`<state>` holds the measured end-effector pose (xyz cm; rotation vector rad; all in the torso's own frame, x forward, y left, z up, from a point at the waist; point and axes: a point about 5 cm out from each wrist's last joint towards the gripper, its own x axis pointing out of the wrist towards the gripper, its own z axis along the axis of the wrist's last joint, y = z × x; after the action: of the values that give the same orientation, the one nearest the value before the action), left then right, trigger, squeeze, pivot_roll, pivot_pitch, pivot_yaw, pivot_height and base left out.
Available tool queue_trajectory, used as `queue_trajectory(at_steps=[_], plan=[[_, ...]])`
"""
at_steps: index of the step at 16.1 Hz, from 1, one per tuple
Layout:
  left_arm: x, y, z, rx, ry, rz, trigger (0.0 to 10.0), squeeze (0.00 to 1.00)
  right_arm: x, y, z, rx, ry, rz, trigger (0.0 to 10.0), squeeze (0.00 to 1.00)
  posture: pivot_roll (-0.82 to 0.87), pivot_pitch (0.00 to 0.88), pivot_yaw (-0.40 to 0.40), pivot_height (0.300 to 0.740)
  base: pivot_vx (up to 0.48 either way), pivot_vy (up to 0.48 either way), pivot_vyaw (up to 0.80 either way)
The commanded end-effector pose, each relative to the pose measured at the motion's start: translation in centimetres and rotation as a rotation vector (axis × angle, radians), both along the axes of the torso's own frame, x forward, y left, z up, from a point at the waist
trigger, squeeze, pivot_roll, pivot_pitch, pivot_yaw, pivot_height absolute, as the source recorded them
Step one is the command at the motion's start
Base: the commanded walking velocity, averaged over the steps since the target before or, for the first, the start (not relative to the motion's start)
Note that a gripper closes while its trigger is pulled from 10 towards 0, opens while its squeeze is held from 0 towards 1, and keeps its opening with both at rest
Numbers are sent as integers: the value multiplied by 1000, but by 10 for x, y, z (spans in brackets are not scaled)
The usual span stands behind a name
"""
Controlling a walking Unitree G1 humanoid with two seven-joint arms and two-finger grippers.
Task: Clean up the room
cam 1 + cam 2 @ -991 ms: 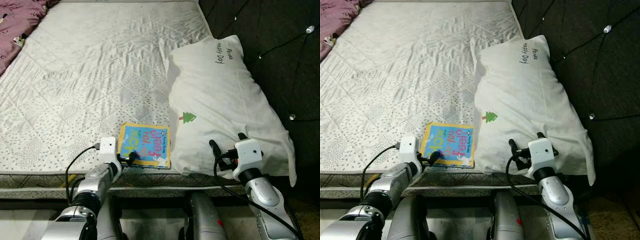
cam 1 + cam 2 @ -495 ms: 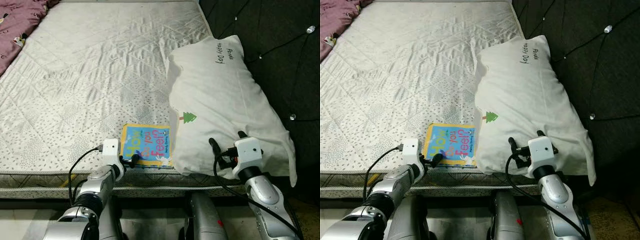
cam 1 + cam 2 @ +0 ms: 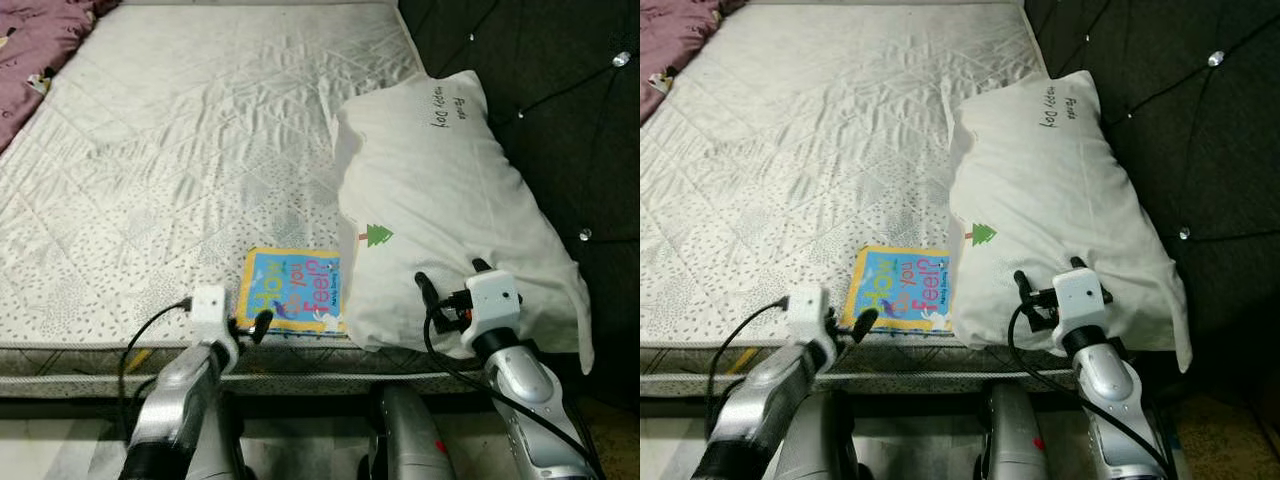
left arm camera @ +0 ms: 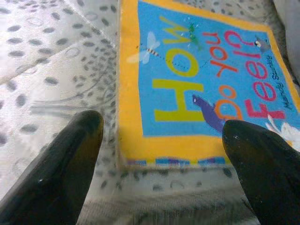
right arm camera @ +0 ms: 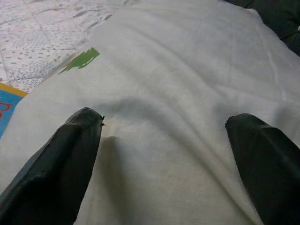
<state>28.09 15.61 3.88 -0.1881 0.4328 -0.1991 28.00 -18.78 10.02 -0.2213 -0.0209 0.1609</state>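
Left eye view: a white quilted mattress with grey speckles (image 3: 180,150) fills most of the frame, a dark tufted headboard (image 3: 560,120) runs down the right side, and a fold of mauve bedding (image 3: 35,50) sits in the upper left corner.
Book: a flat picture book with a yellow border and blue cover reading "How Do You Feel?" (image 3: 292,290) lies at lower centre, close to the mattress's near edge, its right side touching or slipping just under the pillow.
Pillow: a long white pillow with a small green tree print (image 3: 450,210) lies lengthwise along the right of the frame, beside the headboard.
Left gripper: the left gripper (image 4: 161,136) is at the book's near edge, its two black fingers spread wide to either side of the yellow border; nothing is pinched.
Right gripper: the right gripper (image 5: 164,129) sits low over the pillow's near end, fingers spread apart, the fabric between them not gripped.
Done so far: judging by how things lie, nothing has been lifted; the book is flat on the bed.
Left to do: likely leave the book where it lies and draw the open left gripper away from it, then square up the pillow and deal with the mauve bedding.
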Motion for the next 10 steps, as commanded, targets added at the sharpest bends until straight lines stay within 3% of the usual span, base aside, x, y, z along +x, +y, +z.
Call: queue_trajectory(at_steps=[1,3,4,6,7,10], plan=[[-17,-3,1,-2,14,-12,10000,0,-1,-1,-5,2,15,3,10000,0,-30,118,-3,574,0,0,0],[-36,-6,10,-21,-17,3,10000,0,0,2,-6,8,17,7,10000,0,-6,108,-4,574,0,0,0],[-39,-9,26,-36,-132,22,10000,0,2,4,-6,18,15,11,10000,0,0,105,-3,574,0,0,0],[-39,-7,47,-5,-291,55,10000,0,6,8,-4,61,9,0,10000,0,18,91,2,574,0,0,0],[-41,-2,60,7,-370,87,10000,0,10,11,0,154,15,-36,10000,0,25,73,11,574,0,0,0],[-35,12,71,44,-425,142,10000,0,17,23,9,282,-5,-86,10000,0,32,42,29,574,0,0,0]])
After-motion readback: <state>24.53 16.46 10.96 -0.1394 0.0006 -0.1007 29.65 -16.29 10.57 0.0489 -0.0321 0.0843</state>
